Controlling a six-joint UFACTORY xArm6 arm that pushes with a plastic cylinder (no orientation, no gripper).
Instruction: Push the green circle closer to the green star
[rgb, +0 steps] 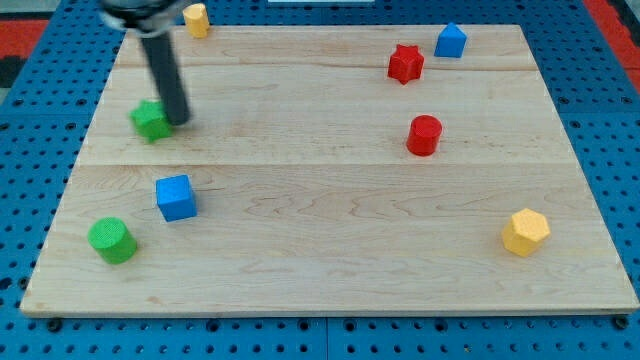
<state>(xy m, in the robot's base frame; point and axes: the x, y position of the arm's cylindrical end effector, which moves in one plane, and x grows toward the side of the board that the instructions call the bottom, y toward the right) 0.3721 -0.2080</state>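
Note:
The green circle (111, 240) is a short green cylinder near the board's lower left corner. The green star (150, 120) lies at the view's left, well above the circle. My tip (181, 122) is the lower end of the dark rod that comes down from the view's top left. It stands right next to the green star, on its right side, and far above the green circle. A blue cube (176, 197) lies between the star and the circle, slightly to the right.
A wooden board (330, 270) on a blue pegboard table. A yellow block (196, 19) at the top left edge, a red star (405, 63) and a blue block (450, 41) at top right, a red cylinder (424, 135) right of centre, a yellow hexagon (525, 232) at lower right.

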